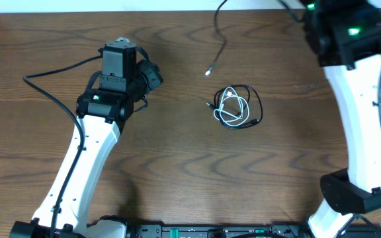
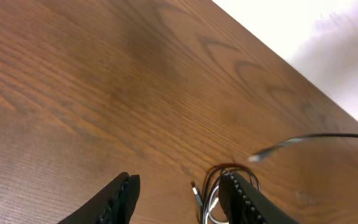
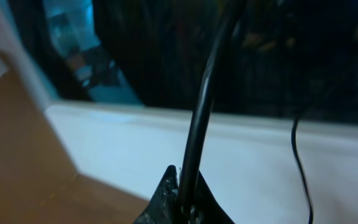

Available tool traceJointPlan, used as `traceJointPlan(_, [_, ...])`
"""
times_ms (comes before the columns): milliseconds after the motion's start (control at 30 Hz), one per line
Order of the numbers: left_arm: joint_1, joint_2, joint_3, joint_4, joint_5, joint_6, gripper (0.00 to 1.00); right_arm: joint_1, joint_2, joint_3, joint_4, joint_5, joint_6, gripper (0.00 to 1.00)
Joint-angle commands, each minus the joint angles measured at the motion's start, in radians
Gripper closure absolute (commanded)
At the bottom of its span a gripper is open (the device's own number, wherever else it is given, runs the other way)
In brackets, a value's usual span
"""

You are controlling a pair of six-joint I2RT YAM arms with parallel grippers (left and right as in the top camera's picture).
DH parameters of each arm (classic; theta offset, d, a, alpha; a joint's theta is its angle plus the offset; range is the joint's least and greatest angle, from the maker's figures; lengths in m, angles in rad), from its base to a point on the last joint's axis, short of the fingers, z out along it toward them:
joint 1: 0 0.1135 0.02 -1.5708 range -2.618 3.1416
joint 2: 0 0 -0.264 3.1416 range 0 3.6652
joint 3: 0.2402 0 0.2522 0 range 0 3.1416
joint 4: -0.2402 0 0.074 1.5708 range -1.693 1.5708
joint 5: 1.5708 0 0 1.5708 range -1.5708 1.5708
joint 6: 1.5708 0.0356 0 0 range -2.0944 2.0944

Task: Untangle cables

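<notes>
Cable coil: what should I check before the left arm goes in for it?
1. left gripper open: ok.
2. cable coil in the left wrist view, just ahead of the fingers: ok.
3. black and white cords in the coil separated: not ok, they are looped together.
4. right gripper shut on the loose black cord: ok.
5. plug of that cord apart from the coil: ok.
6. loose cord free of the coil along its whole run: ok.

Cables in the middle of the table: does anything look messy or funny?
Yes. The black cable and white cable lie looped together in one tangled bundle on the table. A loose black cord trails in from the top edge, apart from the bundle.
</notes>
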Motion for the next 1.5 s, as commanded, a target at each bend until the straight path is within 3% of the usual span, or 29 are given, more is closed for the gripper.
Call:
traceJointPlan(0, [0.002,-0.002,0.019,-0.003,0.029,0.069,0.53,-0.062,-0.024,0.028,-0.013,0.047,0.017,0.99])
traceJointPlan(400, [0.002,-0.002,0.019,-0.017,0.028,0.123,0.53,-0.356,0.034,0.025,-0.2,0.067,0.001,0.99])
traceJointPlan(900, [0.002,-0.002,0.019,-0.018,0.028,0.123,0.53,-0.669,0.33,0.025,0.169,0.078,-0.089,0.99])
traceJointPlan(1100, [0.002,-0.002,0.019,-0.018,0.024,0.123,0.53,-0.741,0.478,0.025,0.277,0.254,-0.089,0.99])
traceJointPlan(1433, [0.002,0.013,0.019,-0.014,0.024,0.122,0.53,-0.822,0.636,0.025,0.255,0.33,-0.089,0.98])
traceJointPlan(1467, [0.002,0.014,0.019,-0.014,0.024,0.122,0.53,-0.824,0.645,0.025,0.233,0.331,-0.089,0.87])
